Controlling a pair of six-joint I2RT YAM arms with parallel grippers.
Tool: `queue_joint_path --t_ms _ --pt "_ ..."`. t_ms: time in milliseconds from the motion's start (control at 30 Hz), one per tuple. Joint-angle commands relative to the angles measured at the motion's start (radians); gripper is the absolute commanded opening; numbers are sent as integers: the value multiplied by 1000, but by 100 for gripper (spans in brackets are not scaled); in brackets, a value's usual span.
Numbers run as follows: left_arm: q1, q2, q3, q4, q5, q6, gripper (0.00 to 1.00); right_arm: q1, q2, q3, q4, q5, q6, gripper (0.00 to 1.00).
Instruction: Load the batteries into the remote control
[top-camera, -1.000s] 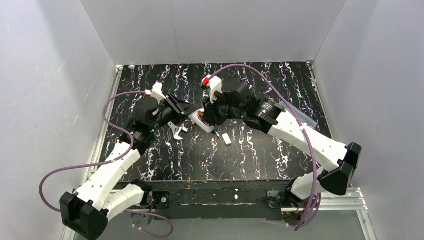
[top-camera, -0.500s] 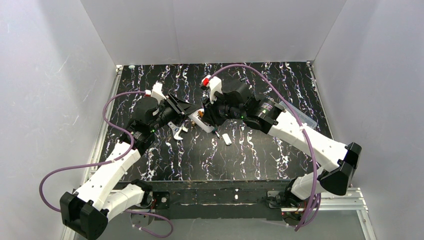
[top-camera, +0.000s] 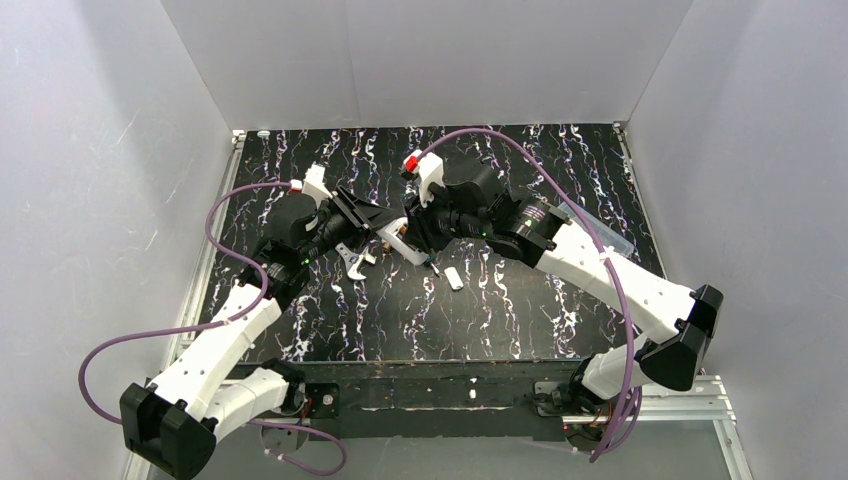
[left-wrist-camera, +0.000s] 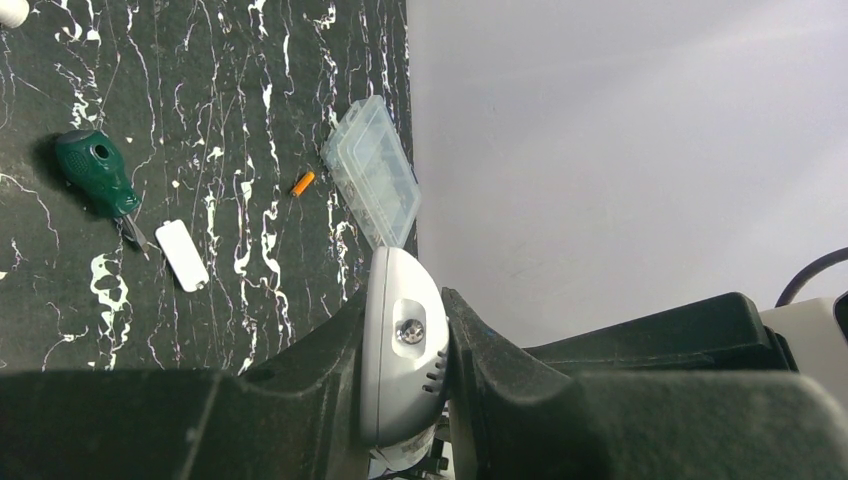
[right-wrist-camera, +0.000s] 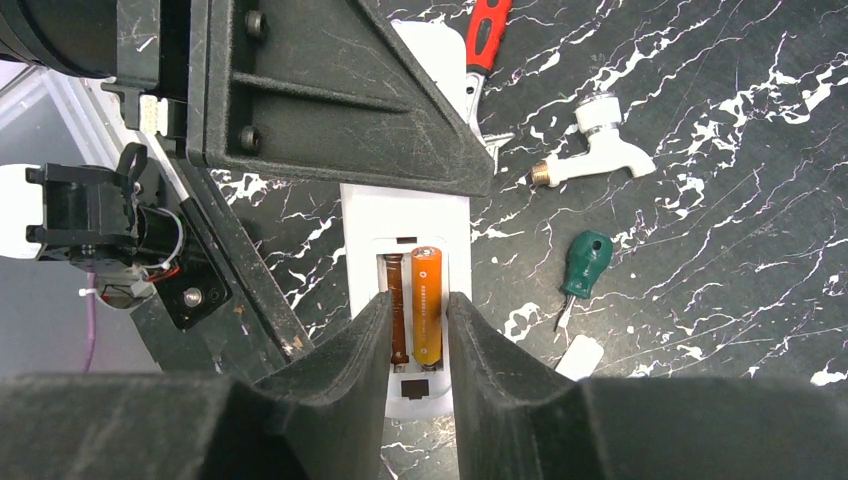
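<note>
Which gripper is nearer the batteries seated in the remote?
Right. The right gripper straddles the batteries, a finger on each side; the left gripper clamps the remote farther along its body.

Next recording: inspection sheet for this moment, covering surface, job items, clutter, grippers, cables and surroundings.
Surface: black marbled table; no spill seen.
Job's things: remote control with recess exposed, one battery seated in it, a dark brown one in the neighbouring slot; third battery loose on the table beside a clear box.
Clutter: green screwdriver, white cover piece, white tap fitting, red-handled tool.
Grippers: left gripper shut on the remote control; right gripper open, fingers flanking the seated batteries.
Cables: purple cables loop free of the arms; no snag seen.
Surroundings: white walls; nothing else seen.
</note>
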Motion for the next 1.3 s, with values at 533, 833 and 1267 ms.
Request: queue_joint_path --t_ms 533,833,1267 --pt "1 -1 2 70 30 -11 0 4 -17 41 39 43 -28 56" --pt "1 -6 -3 69 34 -12 0 4 -43 59 66 -15 -33 56" --pt "1 14 -8 129 140 -60 0 0 -205 -73 128 -183 -359 63"
